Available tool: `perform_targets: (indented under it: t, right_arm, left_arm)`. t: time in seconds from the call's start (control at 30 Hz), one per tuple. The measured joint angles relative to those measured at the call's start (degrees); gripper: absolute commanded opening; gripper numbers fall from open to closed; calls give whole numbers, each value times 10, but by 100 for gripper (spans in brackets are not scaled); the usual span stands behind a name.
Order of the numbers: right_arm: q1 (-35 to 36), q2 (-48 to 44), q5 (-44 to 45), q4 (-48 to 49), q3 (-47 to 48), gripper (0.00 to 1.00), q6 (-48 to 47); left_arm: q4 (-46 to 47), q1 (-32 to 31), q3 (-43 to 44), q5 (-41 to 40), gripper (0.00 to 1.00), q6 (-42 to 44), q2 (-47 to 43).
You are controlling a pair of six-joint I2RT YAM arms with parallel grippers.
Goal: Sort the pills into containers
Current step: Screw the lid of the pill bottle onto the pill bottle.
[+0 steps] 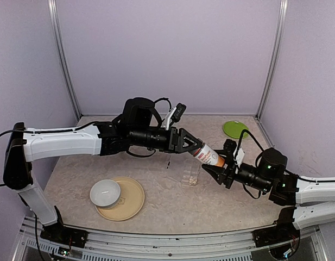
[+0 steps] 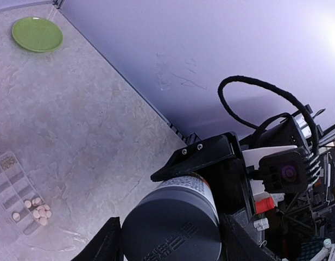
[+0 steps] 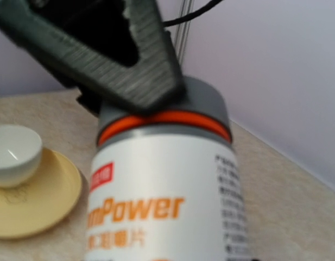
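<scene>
Pills (image 2: 39, 211) lie clustered in an end compartment of the box (image 2: 5, 182), with a couple in neighbouring cells. Just right of the box, in the top view, we see the bottle (image 1: 208, 155) tilted in mid-air, off the table. Our right gripper (image 1: 220, 166) clasps its base. Our left gripper (image 1: 195, 148) is clenched on the grey cap (image 2: 172, 228), fingers touching both sides. Left of the box, a bowl (image 1: 105, 193) sits on a plate (image 1: 133, 202). Beyond the box, well apart, lies a green disc (image 1: 235, 129).
</scene>
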Motion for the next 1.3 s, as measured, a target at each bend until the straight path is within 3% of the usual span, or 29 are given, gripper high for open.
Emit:
perform_targets:
  t: [0.07,0.53,0.7,0.83,1.07,1.3]
  right_arm:
    - [0,0,-10,3,0,0,31]
    - [0,-50,-115,-5,0,0,208]
    - [0,-52,-150,3,1,0,260]
    - [0,-53,-151,-28,19,0,256]
    - [1,-52,-103,-109,50,0,155]
    - [1,-39,-73,-156,66,1,78]
  left_arm:
    - [10,1,-3,8,37,16,-1]
    - [52,7,-21,129,31,132,-26]
    - [52,6,-26,148,66,157,-37]
    - [69,6,-30,153,81,141,-40]
    - [96,16,-42,149,85,25,-40]
    - [50,23,-37,123,83,-30,-37]
